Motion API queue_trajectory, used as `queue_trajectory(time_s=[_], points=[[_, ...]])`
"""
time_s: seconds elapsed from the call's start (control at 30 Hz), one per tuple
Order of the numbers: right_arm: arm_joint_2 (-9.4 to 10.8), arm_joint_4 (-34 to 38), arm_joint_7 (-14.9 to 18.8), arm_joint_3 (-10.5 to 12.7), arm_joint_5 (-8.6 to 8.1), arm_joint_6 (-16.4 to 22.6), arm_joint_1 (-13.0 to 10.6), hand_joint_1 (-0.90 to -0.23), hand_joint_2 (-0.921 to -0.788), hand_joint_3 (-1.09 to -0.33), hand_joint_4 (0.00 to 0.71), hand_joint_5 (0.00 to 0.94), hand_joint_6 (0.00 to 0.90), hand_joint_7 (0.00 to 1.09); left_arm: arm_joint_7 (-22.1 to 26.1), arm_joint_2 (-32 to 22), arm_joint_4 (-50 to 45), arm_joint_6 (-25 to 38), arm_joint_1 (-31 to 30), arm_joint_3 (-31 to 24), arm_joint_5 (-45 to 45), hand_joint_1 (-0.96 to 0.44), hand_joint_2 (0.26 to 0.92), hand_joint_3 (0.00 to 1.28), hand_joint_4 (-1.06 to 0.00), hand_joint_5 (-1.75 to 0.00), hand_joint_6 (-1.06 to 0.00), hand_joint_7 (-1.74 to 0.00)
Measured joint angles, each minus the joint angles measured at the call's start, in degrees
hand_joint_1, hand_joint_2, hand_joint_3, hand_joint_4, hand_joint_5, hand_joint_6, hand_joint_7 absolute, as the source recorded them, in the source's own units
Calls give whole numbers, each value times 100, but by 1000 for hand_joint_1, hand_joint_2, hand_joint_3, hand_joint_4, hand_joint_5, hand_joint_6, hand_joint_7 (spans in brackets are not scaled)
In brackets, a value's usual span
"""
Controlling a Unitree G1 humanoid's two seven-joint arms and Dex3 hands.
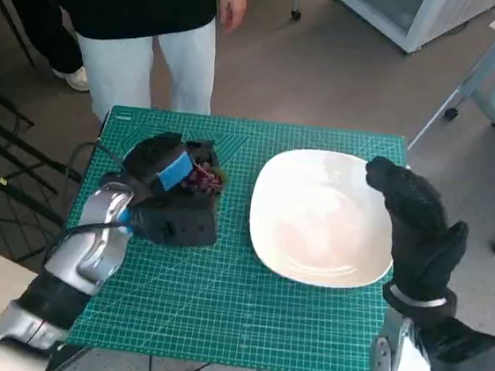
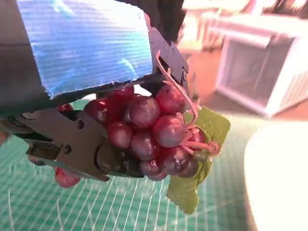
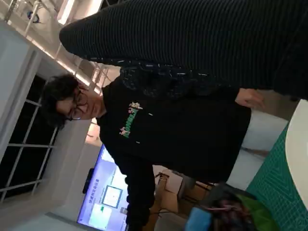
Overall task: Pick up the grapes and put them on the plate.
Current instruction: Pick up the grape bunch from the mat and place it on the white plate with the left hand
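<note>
Grapes half hidden within left hand fingers.

head: steeply down on mat | wrists: close behind hands, both catching mat edge

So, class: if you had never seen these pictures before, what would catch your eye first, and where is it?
First, the red grapes with a green leaf, held in the left hand over the left side of the green mat. Next, the large white plate lying empty on the mat's right half, with the gloved right hand raised at its right edge. A person stands beyond the table.
</note>
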State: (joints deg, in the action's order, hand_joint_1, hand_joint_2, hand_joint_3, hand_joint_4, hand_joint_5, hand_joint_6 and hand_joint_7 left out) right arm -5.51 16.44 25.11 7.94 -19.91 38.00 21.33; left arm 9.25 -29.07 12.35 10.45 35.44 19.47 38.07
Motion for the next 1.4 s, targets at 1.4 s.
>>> queue_trajectory(time_s=[1.4], points=[[-47, 68, 32, 94, -69, 48, 30, -457, -921, -526, 357, 1, 203, 310, 839, 1090, -555, 47, 858, 366, 244, 2, 921, 128, -640, -1282, -551, -1174]])
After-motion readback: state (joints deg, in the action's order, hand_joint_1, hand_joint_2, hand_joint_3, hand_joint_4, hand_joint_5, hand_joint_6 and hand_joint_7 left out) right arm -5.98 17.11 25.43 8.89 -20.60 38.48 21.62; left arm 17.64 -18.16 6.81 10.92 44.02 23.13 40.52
